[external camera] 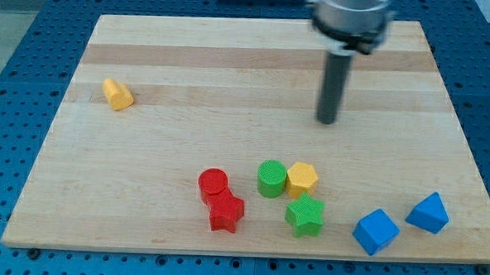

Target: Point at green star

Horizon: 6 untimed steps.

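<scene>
My tip (326,121) stands on open board, well above green star (305,216); no pincer shows.

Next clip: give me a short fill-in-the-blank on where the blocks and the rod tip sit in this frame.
1. My tip is toward the view's ___ from the green star.
2. The green cylinder touches the ___ hexagonal block.
3. The red cylinder sits against the red ___.
4. The two blue blocks lie to the star's ___.

Answers: top; yellow; star; right
</scene>
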Tool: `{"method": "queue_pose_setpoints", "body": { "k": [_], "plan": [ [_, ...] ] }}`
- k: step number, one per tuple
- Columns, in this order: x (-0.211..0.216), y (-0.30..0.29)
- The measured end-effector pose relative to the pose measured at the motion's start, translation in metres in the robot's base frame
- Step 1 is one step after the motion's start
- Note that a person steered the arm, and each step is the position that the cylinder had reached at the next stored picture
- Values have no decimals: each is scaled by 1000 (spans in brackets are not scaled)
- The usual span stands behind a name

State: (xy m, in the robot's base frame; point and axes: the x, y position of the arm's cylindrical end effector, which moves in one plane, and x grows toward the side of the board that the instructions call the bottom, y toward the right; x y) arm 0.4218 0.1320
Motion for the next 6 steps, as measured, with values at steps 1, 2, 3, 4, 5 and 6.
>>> {"method": "queue_pose_setpoints", "body": {
  "k": [1,2,3,4,5,6],
  "plan": [
    [-4,78],
    [43,136],
    [102,94],
    [123,-11],
    [139,-11],
    [139,-37]
  ]
}}
